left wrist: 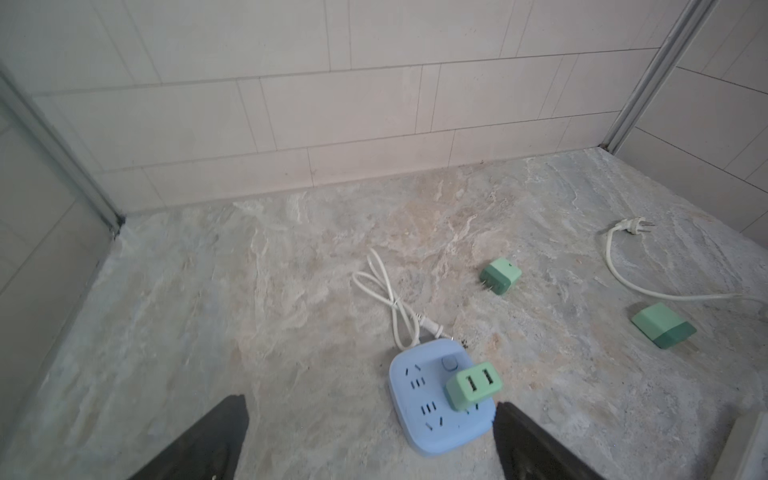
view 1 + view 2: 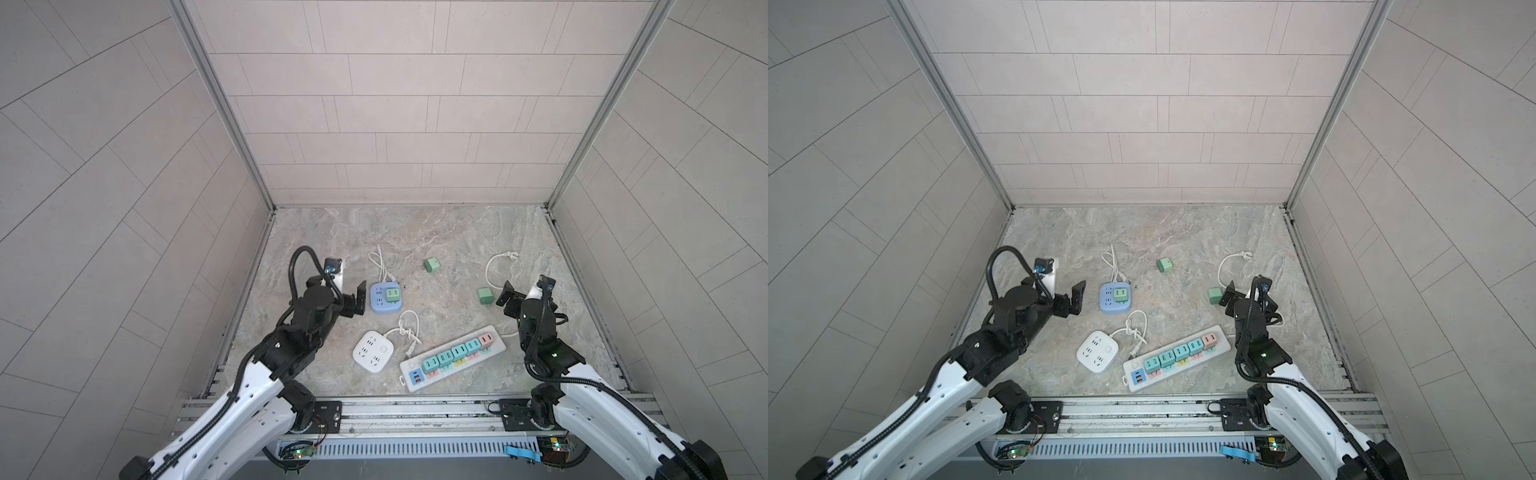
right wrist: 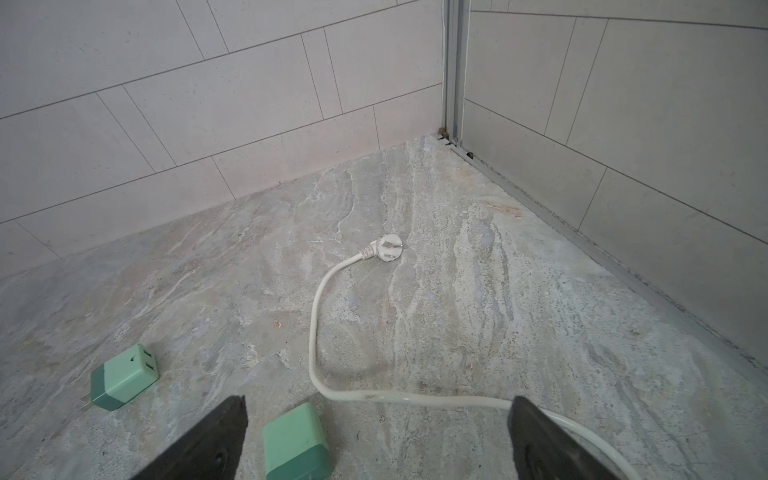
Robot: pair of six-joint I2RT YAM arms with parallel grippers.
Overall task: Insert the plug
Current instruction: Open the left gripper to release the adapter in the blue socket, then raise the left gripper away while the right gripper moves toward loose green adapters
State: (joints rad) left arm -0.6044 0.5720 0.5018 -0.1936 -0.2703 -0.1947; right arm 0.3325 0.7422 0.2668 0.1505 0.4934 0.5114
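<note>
**Right side next: take the loose plug square, seat it straight**

The marble desk (image 2: 415,232) carries everything low in both top views. Largest is the long power strip (image 2: 412,366) at lower centre-right. Its row of sockets is filled with adapters, so I judge there is no room there. Left of it lies the white square power strip (image 2: 373,351), every socket bare. Above that, the blue square power strip (image 2: 377,305) has one green adapter (image 2: 392,295) seated and other slots free.

My left gripper (image 2: 360,300) hangs just left of the blue strip, jaws spread wide and holding nothing. My right gripper (image 2: 503,300) sits at centre-right, jaws equally spread and empty. The loose green plug (image 2: 484,296) lies on the desk just beside them. A second loose green plug (image 2: 432,264) lies well apart, higher and toward the middle.

I judge the near plug to be my step. My wrist camera doesn't show its prongs, so I should find which face carries them before closing. I'd bring the jaws down over two flat opposite sides, centred, clear of the white cord (image 3: 314,324) nearby. Then I'd turn the prongs downward, line them up with a two-slot opening and push straight, never tilted. The square strips look light, so my left jaws could pin one down to stop it sliding.
</note>
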